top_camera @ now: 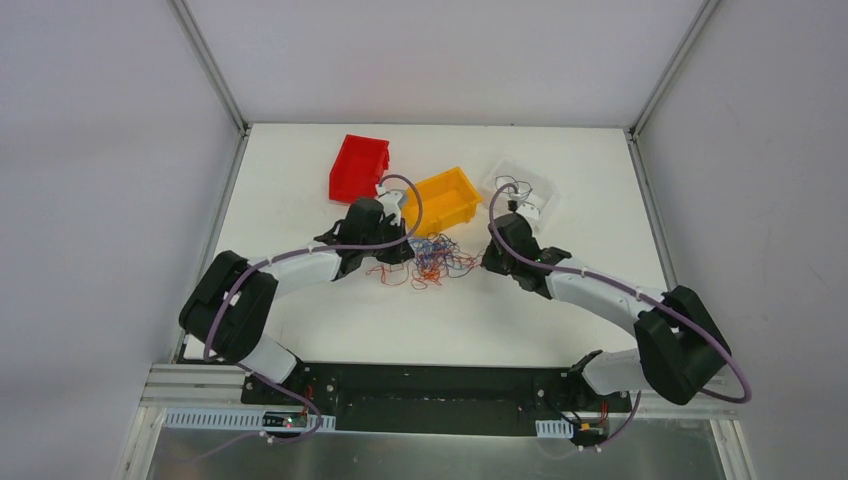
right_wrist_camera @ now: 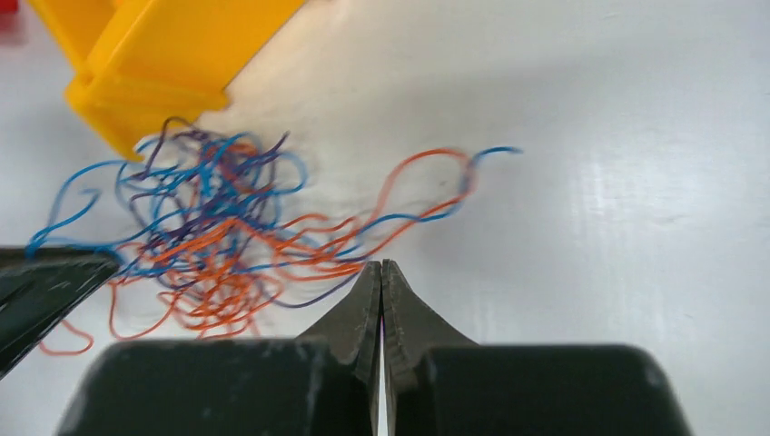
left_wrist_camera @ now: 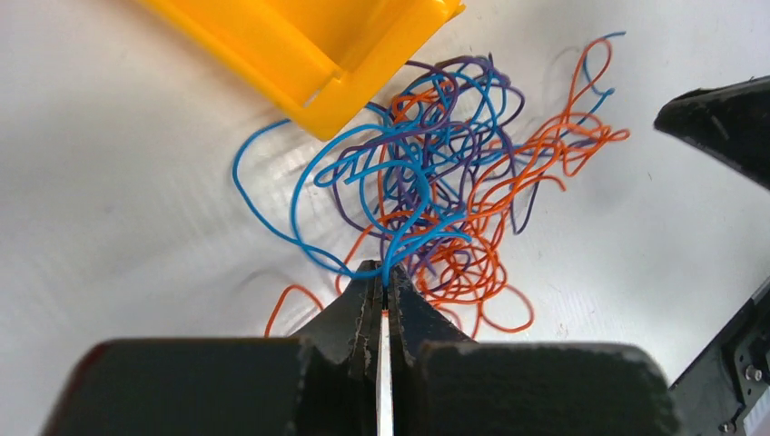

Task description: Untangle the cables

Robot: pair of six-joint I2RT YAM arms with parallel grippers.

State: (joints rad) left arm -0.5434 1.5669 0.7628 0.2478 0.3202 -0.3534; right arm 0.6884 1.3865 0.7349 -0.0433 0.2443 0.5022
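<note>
Got the left claw clamped on a blue strand of the cables, right claw pinched together at the tangle's edge, can't tell if gripping anything. Sitting mid-counter, right up against the yellow bin behind.

Illumination: bright, diffuse, from overhead. The white table returns broad glare streaks in both wrist views. Shadows under the cables are faint and soft-edged. Top view: sharp throughout. Right wrist view: blur smears the cables, and the right hand in the foreground is soft.
</note>
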